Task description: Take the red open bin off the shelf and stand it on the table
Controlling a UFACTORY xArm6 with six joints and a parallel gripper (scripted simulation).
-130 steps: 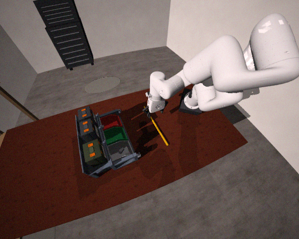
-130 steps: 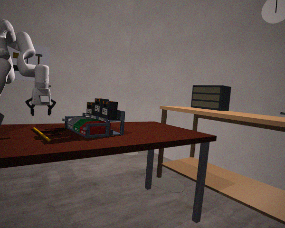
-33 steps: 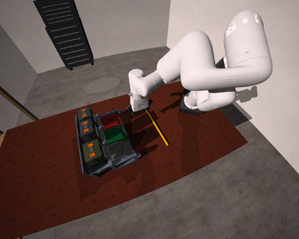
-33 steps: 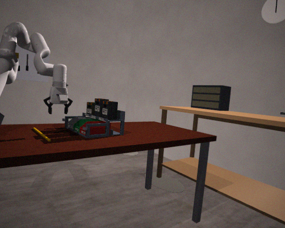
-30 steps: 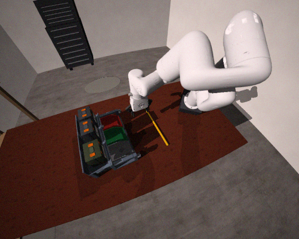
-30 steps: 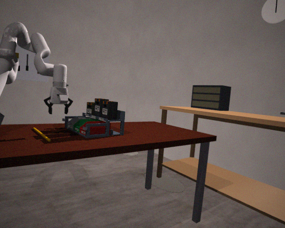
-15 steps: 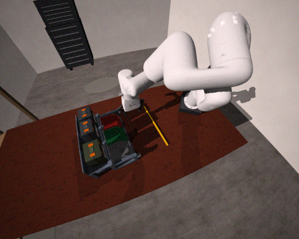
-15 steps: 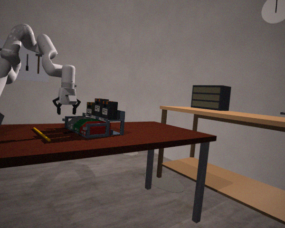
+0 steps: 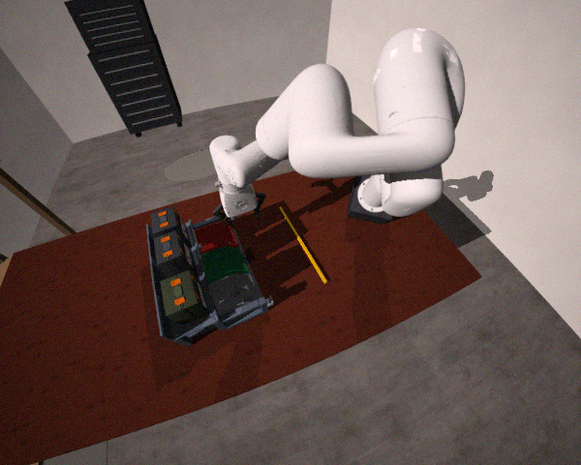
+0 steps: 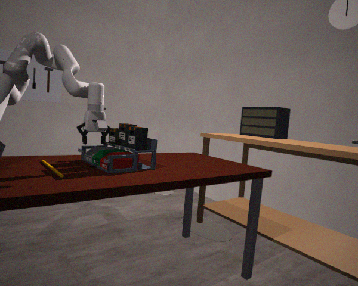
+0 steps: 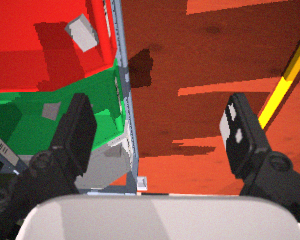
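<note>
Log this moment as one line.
end effector: open, empty | position: above shelf's front rail | red open bin: on shelf

No writing can be read anywhere. The dark boxes [image 10: 132, 136] left of centre in the exterior view carry small white labels, and the orange patches on their tops [image 9: 169, 249] left of centre in the top view show dark marks, all too small and blurred to make out.
</note>
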